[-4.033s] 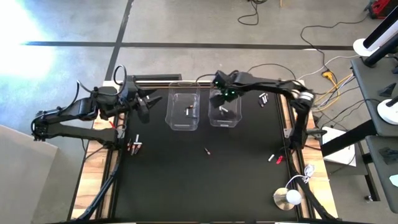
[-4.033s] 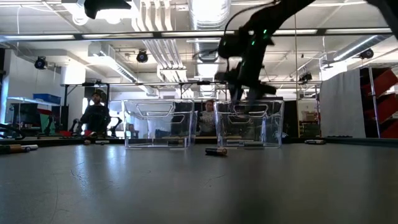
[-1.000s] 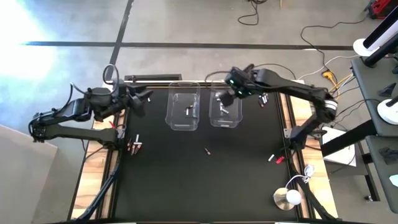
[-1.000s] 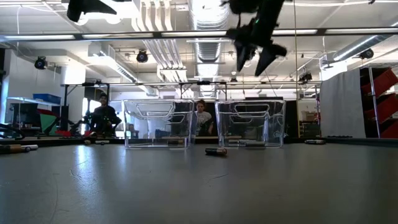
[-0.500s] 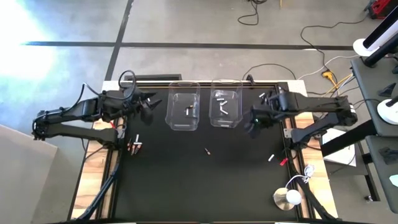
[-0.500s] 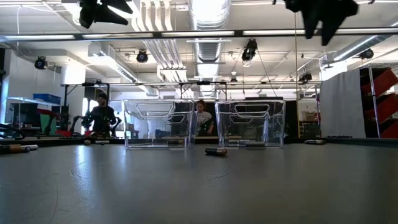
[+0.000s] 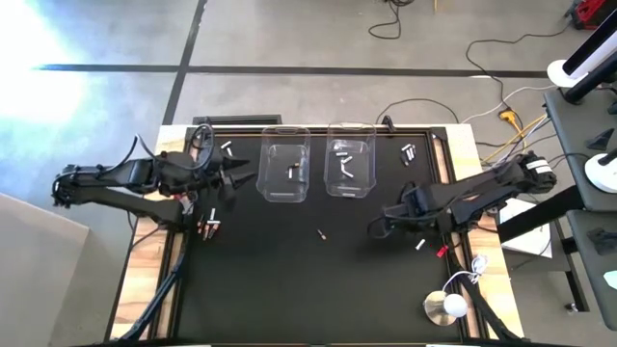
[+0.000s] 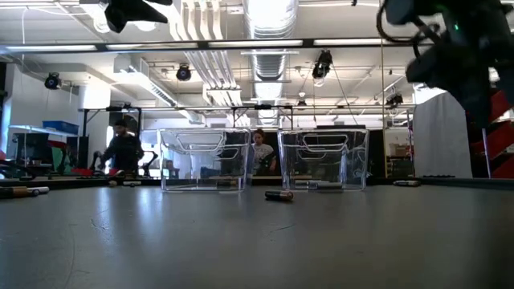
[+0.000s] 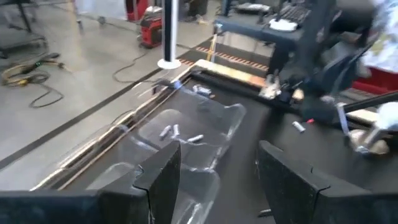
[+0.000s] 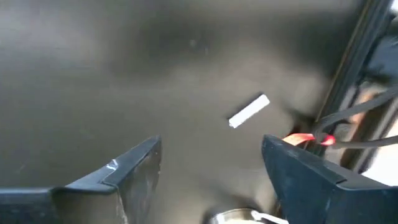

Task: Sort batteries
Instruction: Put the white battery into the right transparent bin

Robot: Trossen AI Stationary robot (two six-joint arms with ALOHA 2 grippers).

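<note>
On the near part of the black table (image 7: 289,289) little remains: a silvery-white battery (image 7: 420,244) and a red-tinted one (image 7: 433,249) lie close together by the right edge, with the right gripper (image 7: 378,226) hovering low just inboard of them. Its wrist view shows the jaws spread with nothing between them and the silvery-white battery just ahead, so this pair is probably its next pick.

Toward the middle, one dark battery (image 7: 321,232) lies alone in front of the bins. At the left edge a small cluster of batteries (image 7: 208,226) sits by the table frame.

Further back stand two clear plastic bins side by side. The left bin (image 7: 284,198) holds a couple of batteries; the right bin (image 7: 349,192) holds several pale ones. The left gripper (image 7: 236,176) hangs in the air just to the left of the left bin, jaws open and empty as its wrist view shows.

At the far edge, two batteries (image 7: 228,147) lie near the left corner and another few (image 7: 408,152) to the right of the right bin.

As a judgement, sorting is partly done: some batteries are binned, while roughly twice as many are scattered in five spots on the table and have yet to be collected.
</note>
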